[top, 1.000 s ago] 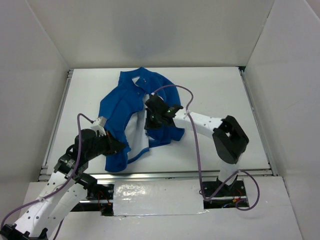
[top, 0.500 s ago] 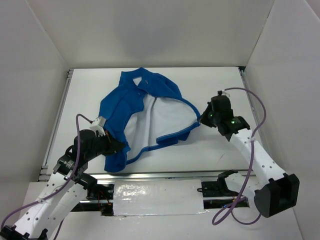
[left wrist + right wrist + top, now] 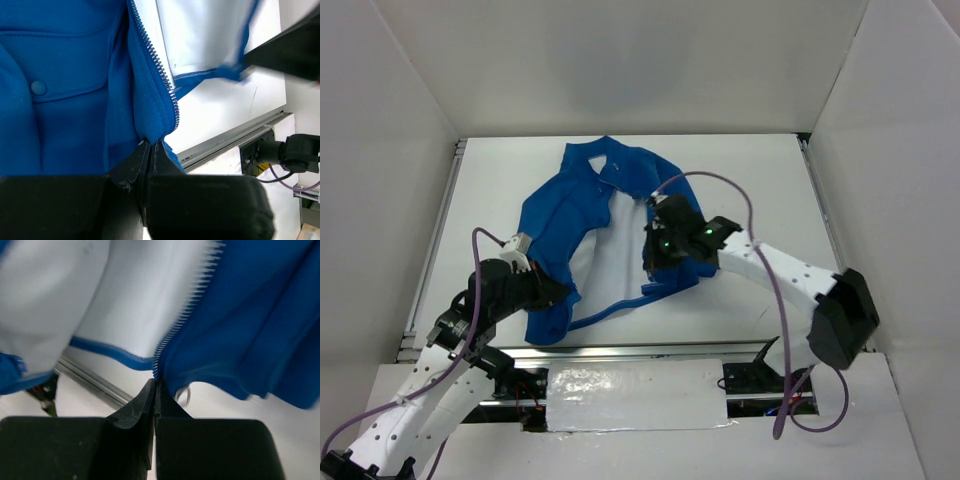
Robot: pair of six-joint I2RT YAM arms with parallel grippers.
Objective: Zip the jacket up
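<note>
Mid-tabletop [image 3: 760, 190], the jacket [image 3: 555, 215] lies open, white lining up. Left claw [image 3: 150, 145] is pinched tight on one zipper hem and right claw [image 3: 155, 384] is clamped on the other. Thin grips, these: one hard tug could slip an edge free and misalign the teeth.

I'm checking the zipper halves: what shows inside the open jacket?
White lining between the jacket's blue panels, zipper teeth along both edges. The left gripper and right gripper each pinch an edge; the right one hides some lining.
</note>
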